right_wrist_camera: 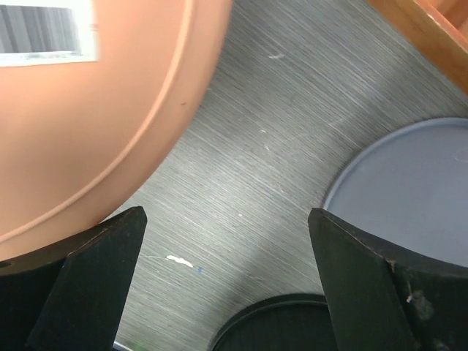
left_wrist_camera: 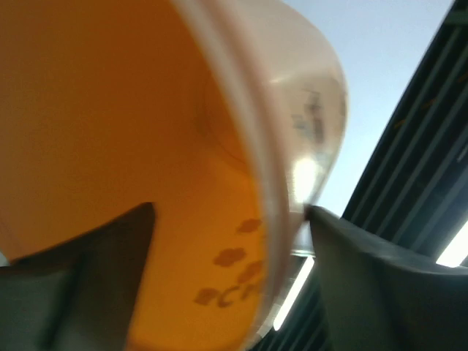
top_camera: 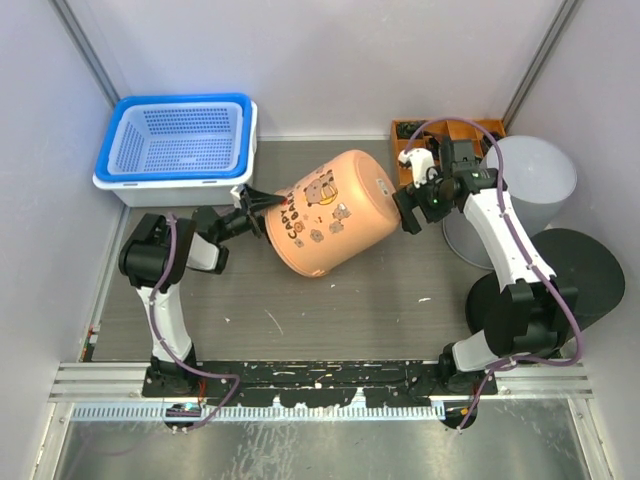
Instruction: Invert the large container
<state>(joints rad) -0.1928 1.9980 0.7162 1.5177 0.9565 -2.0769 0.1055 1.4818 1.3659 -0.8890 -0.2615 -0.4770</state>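
The large orange container (top_camera: pixel 330 210) with cartoon prints lies tilted on its side at the table's middle, its mouth toward the left and its base toward the right. My left gripper (top_camera: pixel 255 203) is opening around its rim. In the left wrist view the rim (left_wrist_camera: pixel 274 219) runs between the fingers of the left gripper (left_wrist_camera: pixel 230 212), one inside and one outside. My right gripper (top_camera: pixel 408 210) is open and empty beside the base. In the right wrist view the base (right_wrist_camera: pixel 88 110), with a barcode label, sits by the left finger of the right gripper (right_wrist_camera: pixel 227 213).
A blue basket (top_camera: pixel 180 145) nested in a white one stands at the back left. A wooden box (top_camera: pixel 420 135), a grey round bin (top_camera: pixel 530 180) and a black disc (top_camera: pixel 570 270) are at the right. The bin (right_wrist_camera: pixel 409 183) and disc (right_wrist_camera: pixel 285 325) lie under my right gripper.
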